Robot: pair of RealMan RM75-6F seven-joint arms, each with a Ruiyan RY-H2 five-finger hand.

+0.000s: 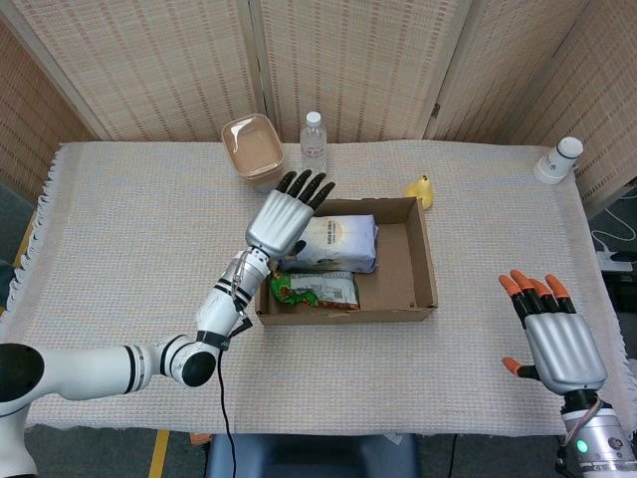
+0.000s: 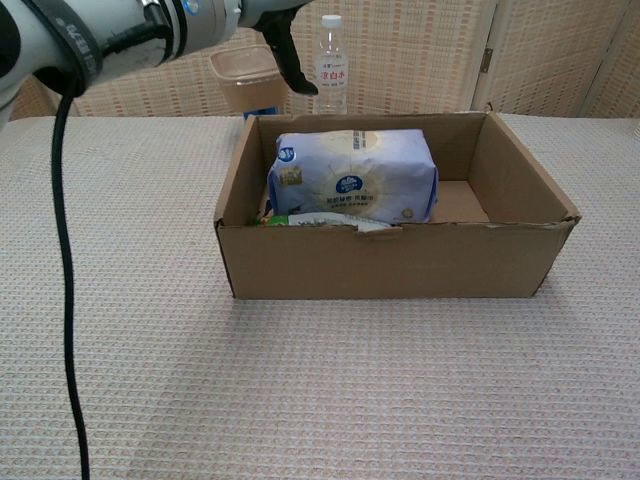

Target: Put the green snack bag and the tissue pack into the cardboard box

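The tissue pack, pale blue and white, lies inside the cardboard box toward its left half. The green snack bag lies in the box in front of the pack, mostly hidden by the front wall in the chest view. My left hand hovers above the box's left rear corner, open, fingers spread, touching nothing. Far right, near the table's front edge, my right hand is open and holds nothing.
Behind the box stand a tan plastic container and a water bottle. A yellow pear-like object sits by the box's rear right corner. A white bottle stands at the far right.
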